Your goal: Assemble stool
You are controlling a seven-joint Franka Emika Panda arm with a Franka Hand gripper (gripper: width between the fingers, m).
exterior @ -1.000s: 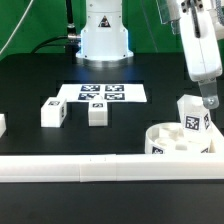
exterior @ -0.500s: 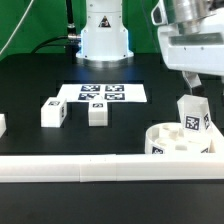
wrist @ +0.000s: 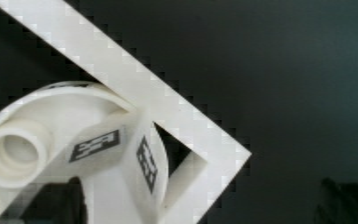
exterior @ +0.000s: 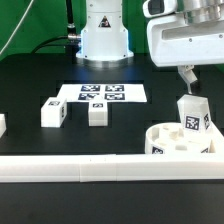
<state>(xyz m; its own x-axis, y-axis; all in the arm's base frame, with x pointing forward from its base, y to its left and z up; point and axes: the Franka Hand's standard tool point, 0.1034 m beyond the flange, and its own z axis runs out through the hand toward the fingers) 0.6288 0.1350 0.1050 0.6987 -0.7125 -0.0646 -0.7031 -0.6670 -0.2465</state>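
Gripper (exterior: 188,78) hangs above the seat (exterior: 172,143), jaws spread wide and empty, clear of everything below. Only one finger shows plainly in the exterior view.

Seat sits by the table's (exterior: 30,80) near edge, toward the corner at the exterior view's right, and touches the rail (exterior: 80,168). The wrist view shows it tucked into the rail's inner corner. First leg (exterior: 192,118) stands in the seat, upright or a shade tilted. Cannot tell whether it is fully home in its socket. Second leg (exterior: 53,113) and third leg (exterior: 97,113) lie loose mid-table, near each other but apart, just in front of the marker board (exterior: 100,92).

Judged stage: one leg of three in, and turning it further in comes next.

What could go wrong:
- Standing leg may be only part-seated. A sideways move at low height could brush it with a finger and tip it or work it loose.
- Nothing but the rail corner steadies the seat. A slanted push during the next insertion could slide it off the corner and put the socket out of line.
- Loose legs are small blocks on a smooth top. An off-centre close would likely spin or shove one instead of lifting it.
- A leg gripped askew would meet the socket rim and jam.
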